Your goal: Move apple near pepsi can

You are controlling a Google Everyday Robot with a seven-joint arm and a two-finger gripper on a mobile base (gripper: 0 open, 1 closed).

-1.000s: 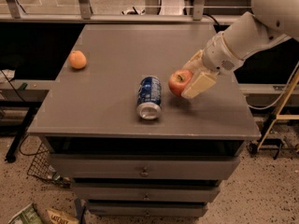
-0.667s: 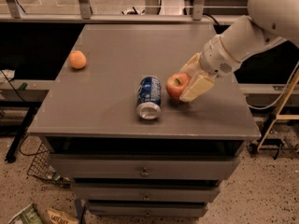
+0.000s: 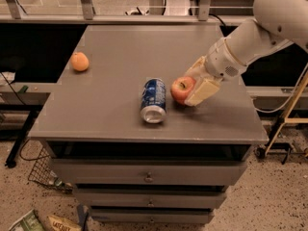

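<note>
Grey table (image 3: pixel 110 114): gripper (image 3: pixel 189 87) opening at apple (image 3: pixel 180 89), just beside can (image 3: pixel 154 100) lying on side; orange (image 3: pixel 80 61) well apart.

White rounded arm (image 3: pixel 262 35), cream fingers (image 3: pixel 203 91) over the table's (image 3: pixel 115 105) right side.

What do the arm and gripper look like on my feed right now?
White, smooth, rounded arm with dark seams at the wrist. The gripper, at the apple, has flat cream fingers. No markings visible.
</note>
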